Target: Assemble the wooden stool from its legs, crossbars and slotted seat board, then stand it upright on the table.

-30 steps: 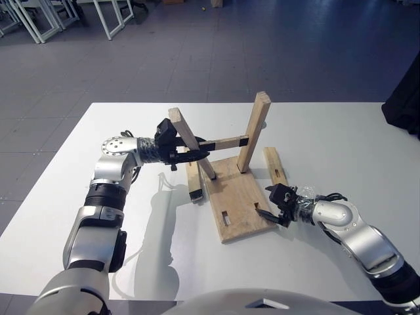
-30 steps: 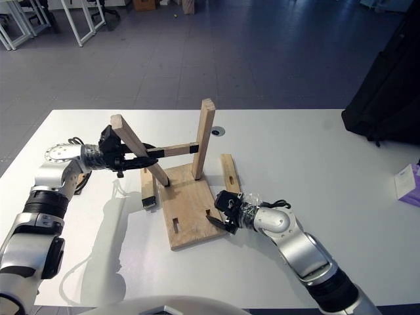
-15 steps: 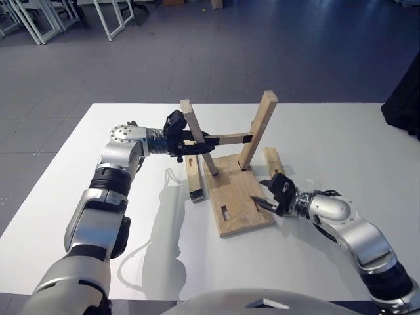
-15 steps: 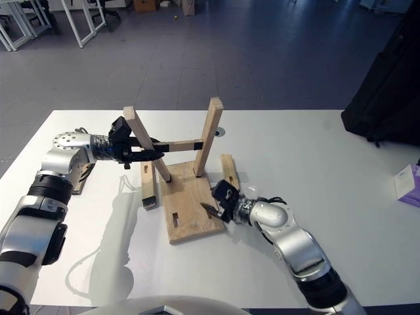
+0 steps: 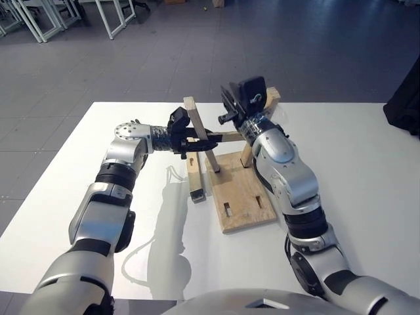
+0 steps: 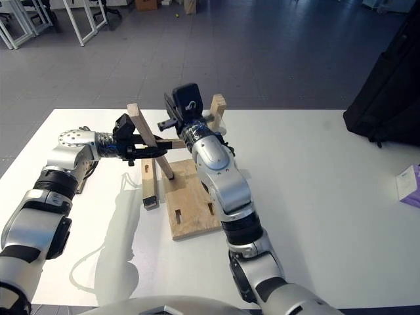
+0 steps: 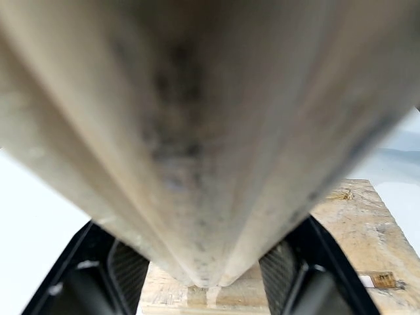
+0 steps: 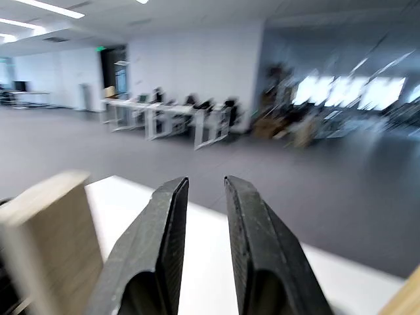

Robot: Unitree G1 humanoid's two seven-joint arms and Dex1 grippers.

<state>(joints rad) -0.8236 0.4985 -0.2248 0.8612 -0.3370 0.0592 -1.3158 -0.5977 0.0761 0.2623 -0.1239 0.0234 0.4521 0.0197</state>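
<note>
One white table [image 5: 367, 164] carries the seat board [image 5: 246, 207], lying flat with its slots up. Two legs rise from its far end: a tilted leg [image 5: 191, 115] leaning toward the robot's left, and an upright leg [image 5: 270, 98] largely hidden behind the right arm. A crossbar [image 5: 226, 136] joins them horizontally. A loose leg [image 5: 194, 180] lies just beside the board's left edge. The left gripper [image 5: 210, 138] appears clamped on the tilted leg near the crossbar joint. The right gripper [image 8: 205, 187], fingers narrowly parted and empty, hovers above the crossbar between the legs. The slot joints cannot be made out.
</note>
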